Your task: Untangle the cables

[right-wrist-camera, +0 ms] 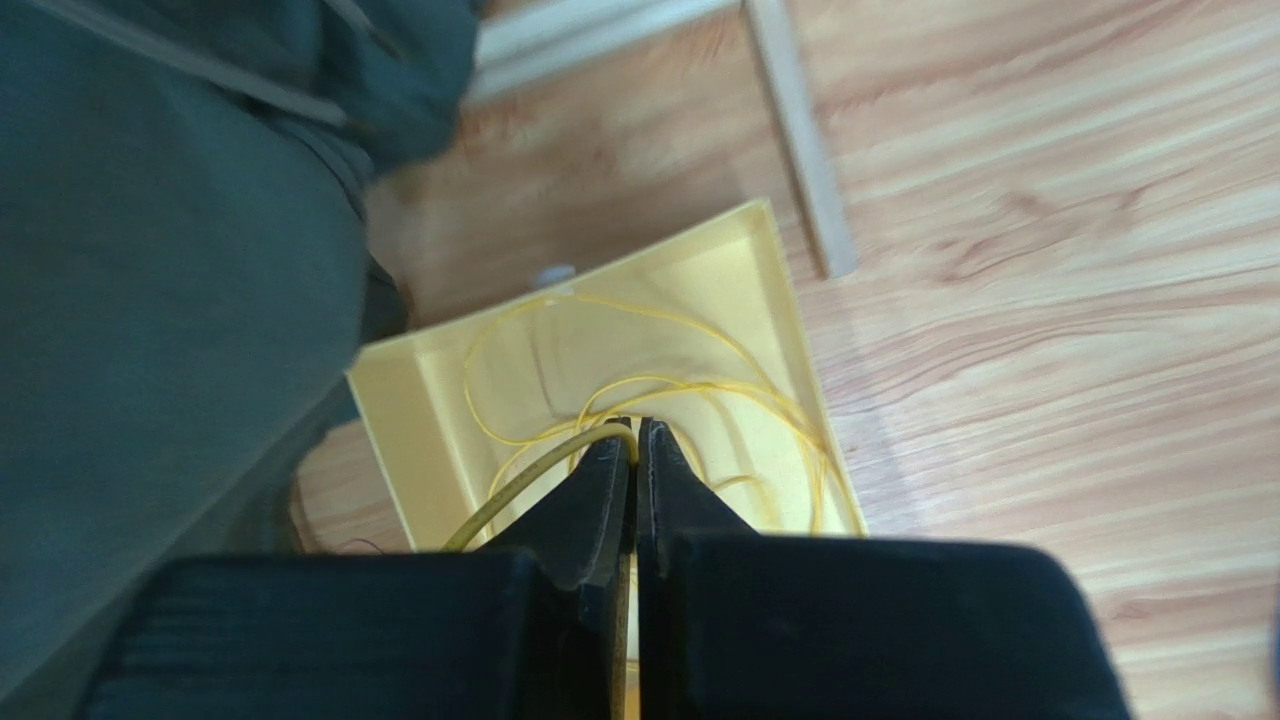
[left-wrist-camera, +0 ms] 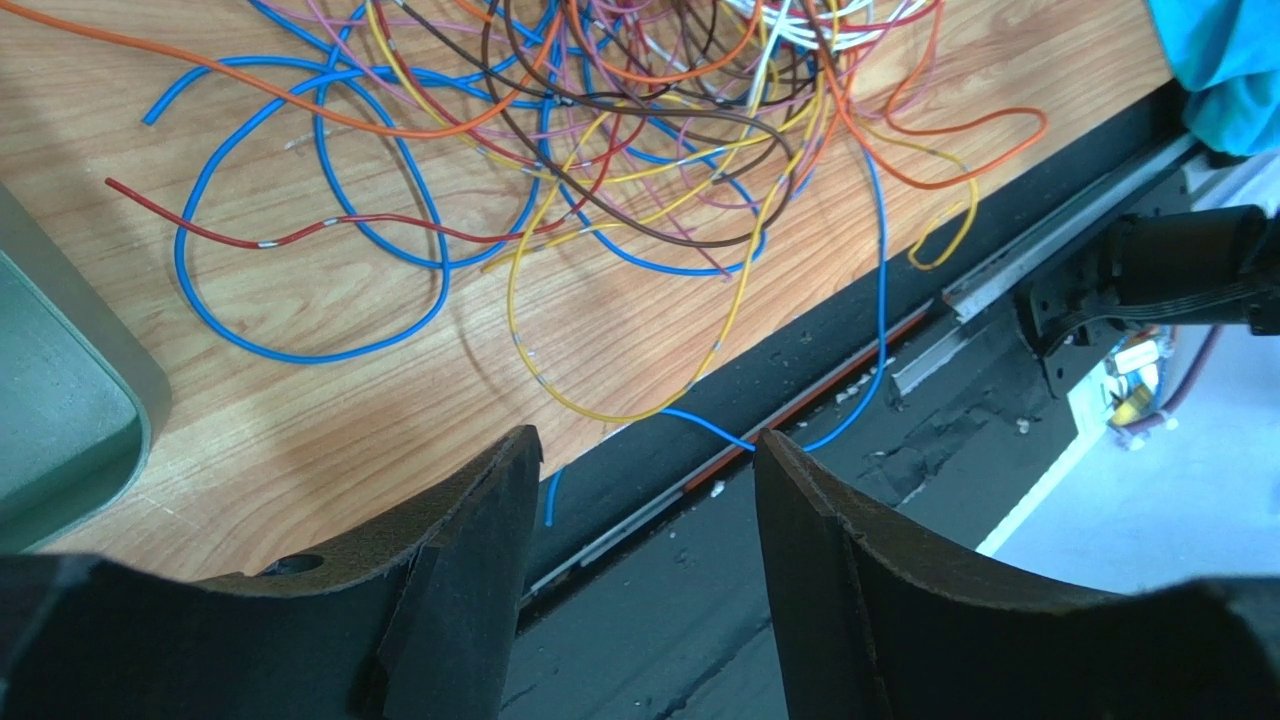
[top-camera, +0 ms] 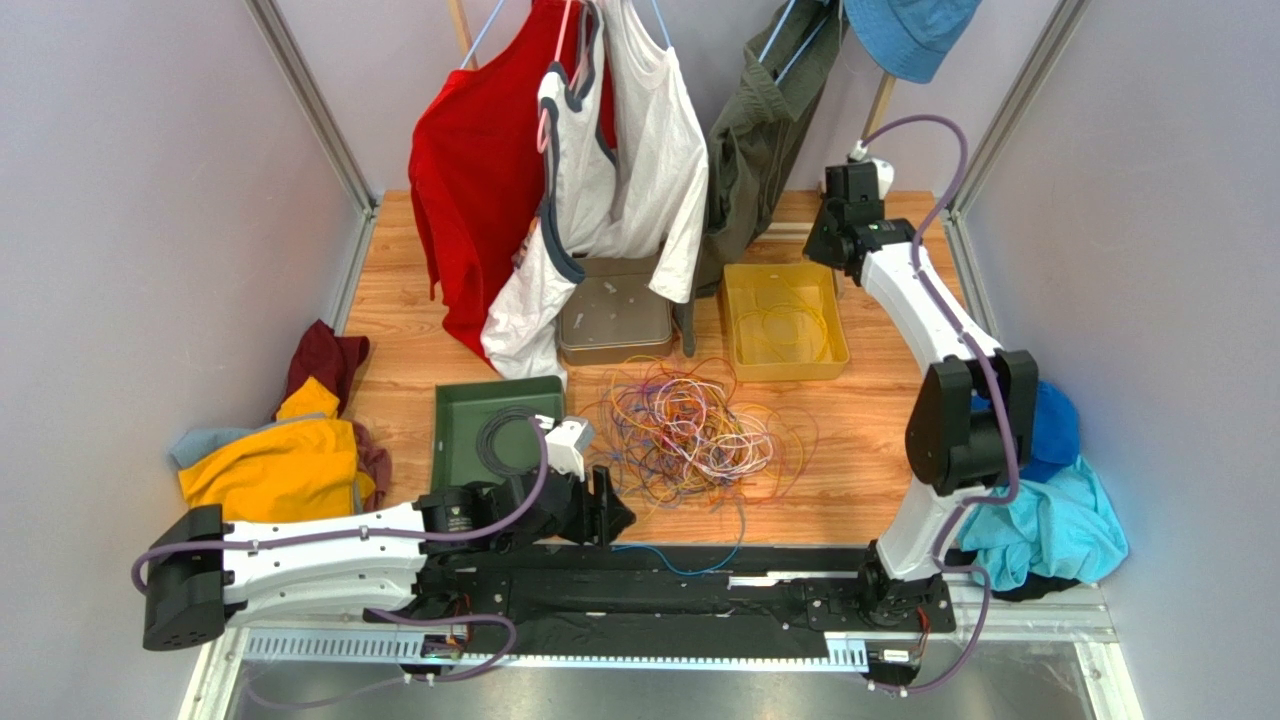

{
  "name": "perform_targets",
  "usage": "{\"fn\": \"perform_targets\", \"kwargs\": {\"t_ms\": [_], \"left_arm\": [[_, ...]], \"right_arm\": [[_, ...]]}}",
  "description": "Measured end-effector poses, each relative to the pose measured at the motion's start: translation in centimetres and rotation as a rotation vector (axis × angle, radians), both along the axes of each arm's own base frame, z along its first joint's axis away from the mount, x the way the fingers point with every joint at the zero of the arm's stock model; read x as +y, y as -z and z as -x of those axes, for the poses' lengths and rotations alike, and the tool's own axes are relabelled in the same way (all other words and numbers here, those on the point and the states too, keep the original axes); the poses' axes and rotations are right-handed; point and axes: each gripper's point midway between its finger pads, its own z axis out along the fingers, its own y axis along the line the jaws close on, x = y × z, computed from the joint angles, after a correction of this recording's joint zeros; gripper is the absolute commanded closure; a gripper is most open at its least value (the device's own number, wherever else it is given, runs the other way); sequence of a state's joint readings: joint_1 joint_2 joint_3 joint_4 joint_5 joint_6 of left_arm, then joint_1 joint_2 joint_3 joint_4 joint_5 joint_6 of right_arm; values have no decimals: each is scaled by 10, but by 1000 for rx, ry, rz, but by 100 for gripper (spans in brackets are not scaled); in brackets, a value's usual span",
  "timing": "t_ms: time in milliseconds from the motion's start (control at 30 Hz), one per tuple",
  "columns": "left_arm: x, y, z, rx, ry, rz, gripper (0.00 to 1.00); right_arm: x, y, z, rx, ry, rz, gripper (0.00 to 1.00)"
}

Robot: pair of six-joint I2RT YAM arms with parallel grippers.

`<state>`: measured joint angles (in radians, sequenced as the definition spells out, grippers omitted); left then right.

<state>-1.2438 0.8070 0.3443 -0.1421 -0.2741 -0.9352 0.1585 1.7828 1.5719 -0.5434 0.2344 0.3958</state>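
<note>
Looking from above: the cables (top-camera: 688,428) lie in one loose snarl on the table (top-camera: 857,450), between the green tray (top-camera: 458,450) and the yellow tray (top-camera: 732,323). My left gripper (top-camera: 607,510) sits low, just beside the snarl's near-left edge. My right gripper (top-camera: 836,240) hangs well apart from it, by the yellow tray's far corner.

Left wrist: my jaws are wide apart with nothing between them. A blue cable (left-wrist-camera: 706,428) droops over the table's near edge just ahead of my fingertips, and the knot spreads further out.

Right wrist: my jaws are pressed together on a yellow cable (right-wrist-camera: 526,480), with the tips over the yellow tray. Loops of yellow wire lie in it, but I cannot tell whether they are the same strand. An olive garment (right-wrist-camera: 150,300) crowds the left side.

Step in hand, as I judge it: dropping this yellow strand into its tray.

Doing it well: go lower before parting the jaws, so the springy wire lands inside the walls and does not flick over the rim. Keep off the garment, then lift straight up so nothing snags.

Left side's part: close on the blue cable. The blue end looks like the easiest next pick, since it lies clear of the knot.
</note>
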Motion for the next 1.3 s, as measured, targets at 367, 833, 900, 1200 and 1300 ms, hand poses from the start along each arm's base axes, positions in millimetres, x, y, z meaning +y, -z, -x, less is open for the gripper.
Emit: {"fn": "perform_targets", "kwargs": {"t_ms": [367,833,900,1200,1300], "left_arm": [[-1,23,2,24,18,-81,37],[-25,16,8,61,82,-50,40],[-25,17,9,65,83,-50,40],[-25,3,7,43,77,-10,40],[-21,-9,3,10,58,17,40]], "right_arm": [[8,70,21,285,-40,35,43],[-31,13,54,346,95,288,47],[-39,12,58,357,121,333,48],[-18,19,100,293,72,234,50],[22,0,136,157,-37,90,52]]}}
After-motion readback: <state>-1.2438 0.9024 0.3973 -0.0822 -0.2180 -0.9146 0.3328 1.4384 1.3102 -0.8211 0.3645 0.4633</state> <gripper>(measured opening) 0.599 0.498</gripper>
